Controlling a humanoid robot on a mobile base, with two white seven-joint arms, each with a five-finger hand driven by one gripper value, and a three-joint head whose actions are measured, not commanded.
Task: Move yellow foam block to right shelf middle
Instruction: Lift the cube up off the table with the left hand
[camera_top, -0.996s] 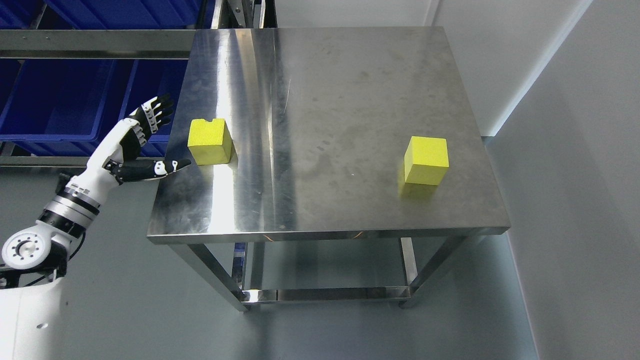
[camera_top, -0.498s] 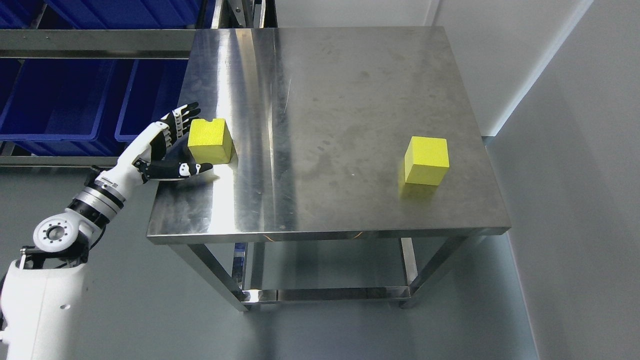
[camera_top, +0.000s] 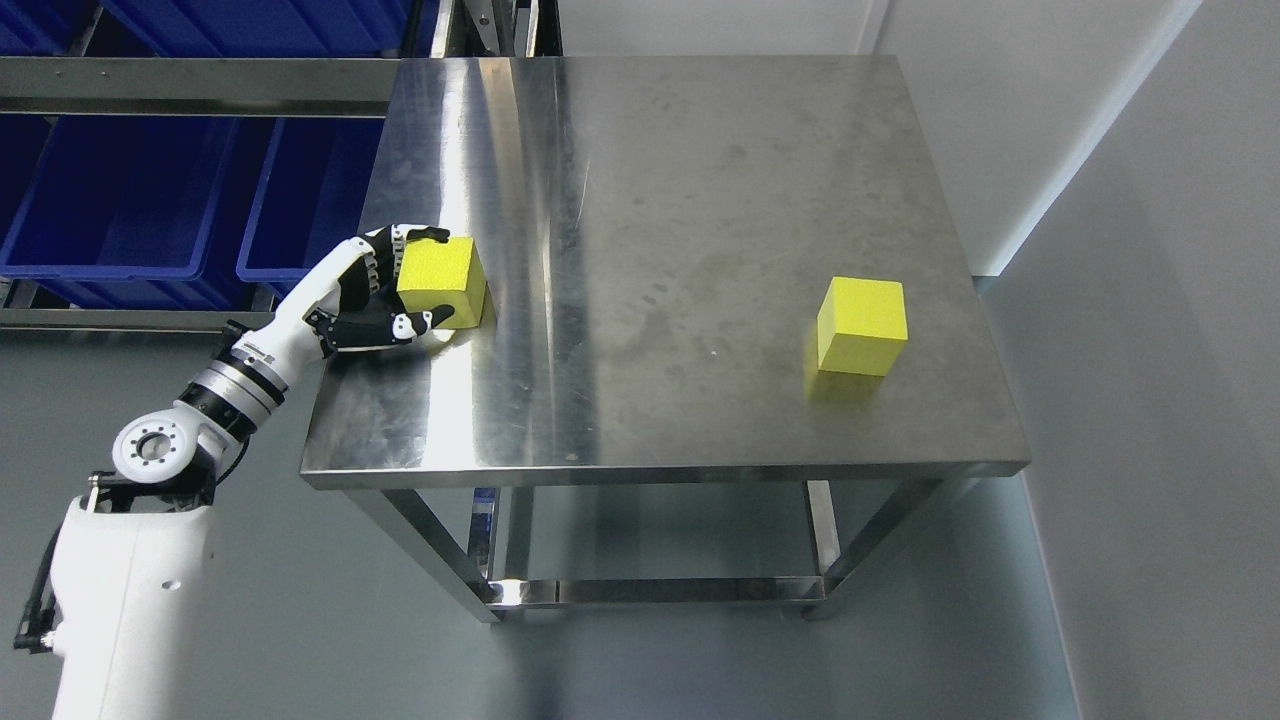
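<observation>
A yellow foam block (camera_top: 452, 283) sits near the left edge of the steel table (camera_top: 660, 180). My left hand (camera_top: 432, 277) reaches in from the lower left and wraps it: the fingers (camera_top: 410, 237) curl over its far top edge and the thumb (camera_top: 420, 322) lies along its near side. The block rests on the table top. The block's left face is hidden by the palm. A second yellow foam block (camera_top: 862, 325) stands alone near the table's right edge. My right arm does not show.
Blue bins (camera_top: 120, 200) sit on a metal rack (camera_top: 190, 85) just left of the table, behind my left arm. A white wall (camera_top: 1150, 300) runs close along the table's right side. Grey floor lies below.
My left hand moved right from off the table edge to the block, and its spread fingers have curled around it. The camera shifted slightly.
</observation>
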